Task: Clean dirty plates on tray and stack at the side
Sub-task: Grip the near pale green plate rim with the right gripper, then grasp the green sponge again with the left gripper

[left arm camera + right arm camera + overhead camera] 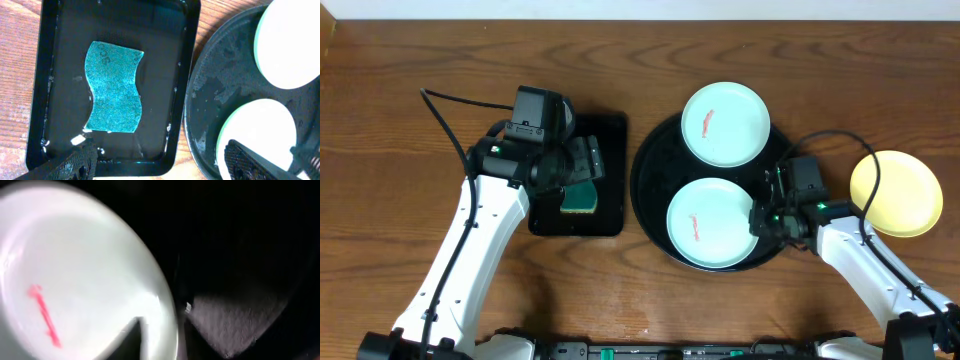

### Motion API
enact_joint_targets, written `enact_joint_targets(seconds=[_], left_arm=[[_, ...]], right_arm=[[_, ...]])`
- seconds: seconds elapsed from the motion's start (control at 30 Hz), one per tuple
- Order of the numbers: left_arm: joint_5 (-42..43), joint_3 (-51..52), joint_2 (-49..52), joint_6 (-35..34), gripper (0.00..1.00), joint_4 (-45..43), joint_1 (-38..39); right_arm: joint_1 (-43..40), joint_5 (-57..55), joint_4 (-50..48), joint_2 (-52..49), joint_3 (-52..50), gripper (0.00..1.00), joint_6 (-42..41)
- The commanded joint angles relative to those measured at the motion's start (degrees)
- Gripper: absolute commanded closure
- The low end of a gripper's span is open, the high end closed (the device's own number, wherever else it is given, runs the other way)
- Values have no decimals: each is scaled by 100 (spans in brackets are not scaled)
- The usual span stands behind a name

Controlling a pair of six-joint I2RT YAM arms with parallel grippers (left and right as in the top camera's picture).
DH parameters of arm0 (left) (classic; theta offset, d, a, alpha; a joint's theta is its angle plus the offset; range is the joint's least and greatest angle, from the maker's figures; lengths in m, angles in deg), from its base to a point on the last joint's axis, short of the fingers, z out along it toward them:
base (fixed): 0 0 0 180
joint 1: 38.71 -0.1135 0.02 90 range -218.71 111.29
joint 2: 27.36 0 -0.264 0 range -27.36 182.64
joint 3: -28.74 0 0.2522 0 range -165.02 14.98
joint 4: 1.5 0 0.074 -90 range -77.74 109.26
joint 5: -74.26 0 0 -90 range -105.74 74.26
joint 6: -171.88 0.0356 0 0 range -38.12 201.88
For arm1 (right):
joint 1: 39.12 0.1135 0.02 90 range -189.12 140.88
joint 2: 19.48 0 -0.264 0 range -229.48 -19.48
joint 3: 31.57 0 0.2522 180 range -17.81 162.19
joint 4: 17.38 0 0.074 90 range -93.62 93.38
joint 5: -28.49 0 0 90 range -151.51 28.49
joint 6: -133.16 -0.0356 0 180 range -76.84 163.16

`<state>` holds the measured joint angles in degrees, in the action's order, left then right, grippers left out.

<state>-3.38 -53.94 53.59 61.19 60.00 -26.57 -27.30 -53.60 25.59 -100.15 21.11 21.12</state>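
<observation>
Currently, three round plates are seen lying flat and face up, so none has a long axis of its own. Two are set on the round black tray (pixel 652 170): the far mint plate (pixel 724 123) and the near mint plate (pixel 710 223), just beside each other in a line running from far to near. Each is glossy and pale mint-white, and each is marked with a thin red smear; the far smear (pixel 710 125) and the near smear (pixel 694 227) both run roughly far to near, slightly tilted. The yellow plate (pixel 895 193) is placed on the table (pixel 380 200) to the right of the tray, apart from it, and no smear can be made out on it. The right gripper (pixel 767 212) is held at the right rim of the near mint plate; in the blurred wrist view the rim is seen between a dark finger (pixel 132 342) and a textured pad (pixel 230 325), but whether it is clamped cannot be told. The left gripper (pixel 582 165) is held spread wide above the rectangular black tray (pixel 610 135), with nothing between its fingers. A wavy-edged teal sponge (pixel 114 87) is seen lying flat in that wet tray.
</observation>
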Motion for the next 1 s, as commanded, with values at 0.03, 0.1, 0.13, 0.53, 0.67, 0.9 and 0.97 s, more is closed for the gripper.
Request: enact_joint_targets(seconds=[0.03,0.1,0.13,0.53,0.67,0.9,0.97], left_arm=[[46,-153,-4,96,18,17,-24],[46,-153,-4,96,18,17,-24],[50,-153,-4,94,18,17,-24],[-485,72,116,92,18,-15,-22],[-645,382,487,94,21,-223,-22],[-660,699,1655,11,36,-520,-22],[-664,699,1982,-35,41,-542,-24]], right_arm=[[11,-341,-153,94,293,65,330],[13,-337,-122,136,455,64,612],[13,-328,-103,144,522,66,756],[13,-247,452,142,608,66,1423],[13,-247,466,142,608,66,1421],[24,-245,472,142,608,66,1416],[24,-245,481,142,608,66,1412]])
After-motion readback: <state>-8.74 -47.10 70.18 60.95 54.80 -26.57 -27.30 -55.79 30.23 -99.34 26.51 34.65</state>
